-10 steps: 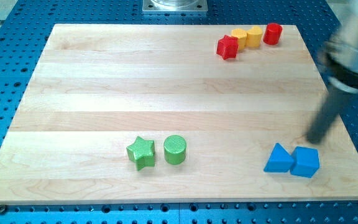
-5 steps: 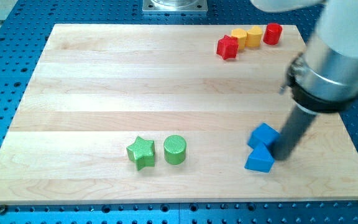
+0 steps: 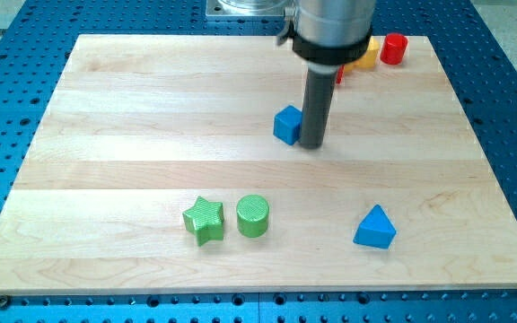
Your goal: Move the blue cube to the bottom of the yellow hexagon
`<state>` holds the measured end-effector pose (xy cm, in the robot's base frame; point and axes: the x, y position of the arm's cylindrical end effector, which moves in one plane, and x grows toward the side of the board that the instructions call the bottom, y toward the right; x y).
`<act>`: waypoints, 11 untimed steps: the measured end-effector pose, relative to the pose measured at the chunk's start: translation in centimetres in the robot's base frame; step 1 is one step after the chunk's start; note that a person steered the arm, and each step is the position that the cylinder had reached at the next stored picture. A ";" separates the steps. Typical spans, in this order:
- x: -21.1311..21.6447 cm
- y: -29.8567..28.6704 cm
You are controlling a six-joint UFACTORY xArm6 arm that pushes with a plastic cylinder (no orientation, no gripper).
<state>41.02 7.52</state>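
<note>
One blue cube sat mid-board, my tip touching its right side, apparently placed to shove it left, away from the yellow hexagon near the view's top right, half hidden behind the rod. No claw existed to open or close. No writing or brand was legible anywhere.

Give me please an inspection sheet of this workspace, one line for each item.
Surface: wooden board, lying flat.
Job's things: blue cube at the board's middle, touching the rod's left side; yellow block near the view's top, partly hidden, shape unclear.
Clutter: red cylinder at top right; green star beside green cylinder; blue triangular block at lower right.
Grippers: none; my tip rests right of the blue cube.
Cables: nothing seen.
Surroundings: blue perforated table.
</note>
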 end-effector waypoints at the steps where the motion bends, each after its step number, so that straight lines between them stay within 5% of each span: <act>1: -0.2 0.0; 3: 0.4 -0.1; 6: -3.3 -15.8; 8: -5.1 2.8; 10: -6.7 -3.0; 11: -6.9 4.5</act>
<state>34.07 12.00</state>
